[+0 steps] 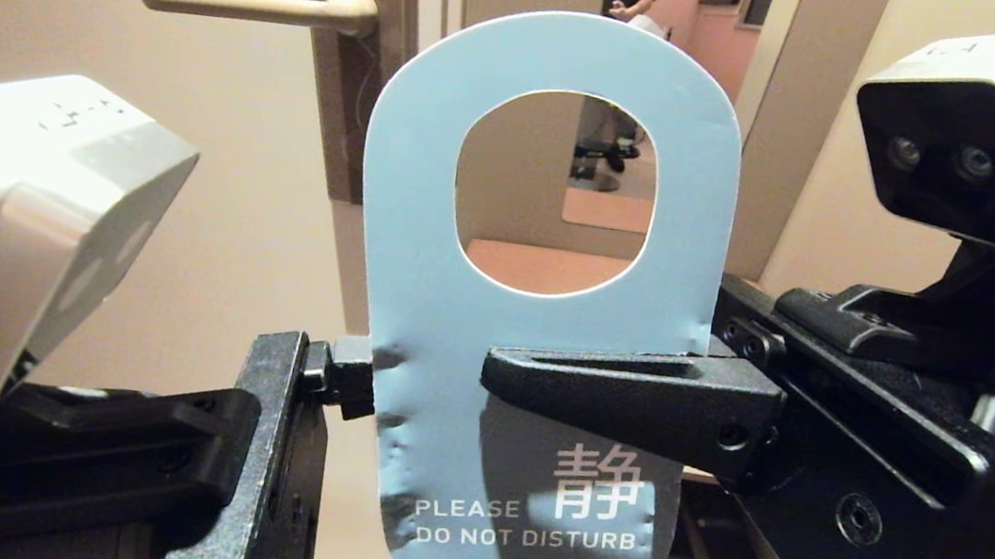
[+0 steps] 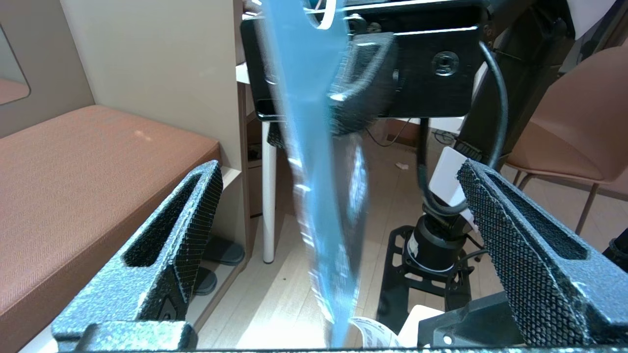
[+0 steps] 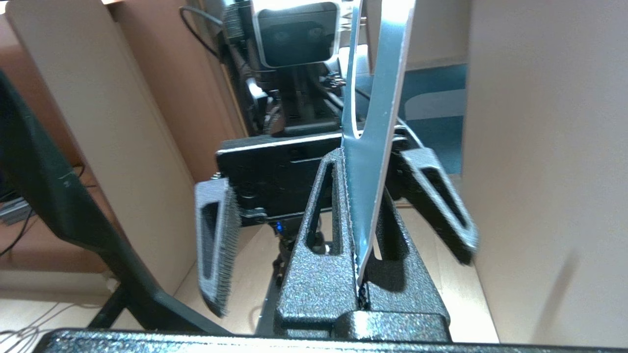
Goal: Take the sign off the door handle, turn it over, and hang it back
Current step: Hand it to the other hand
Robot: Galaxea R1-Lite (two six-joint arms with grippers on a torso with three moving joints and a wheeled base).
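we had sign (image 1: 528, 340) off door handle (image 1: 261, 5), held upright mid-air, blue "do not disturb" face toward us. right gripper (image 1: 541, 385) clamped on its middle; left gripper (image 2: 338, 235) fingers wide apart straddling its edge. mid-flip step. next: rehang oval hole over handle.

— Where's the sign (image 1: 446, 387) now?
— Off the door handle (image 1: 256, 6), upright in mid-air, blue "PLEASE DO NOT DISTURB" face showing, oval hole on top, left edge dented.
— And the handle?
— Cream lever, level, bare, behind to the left.
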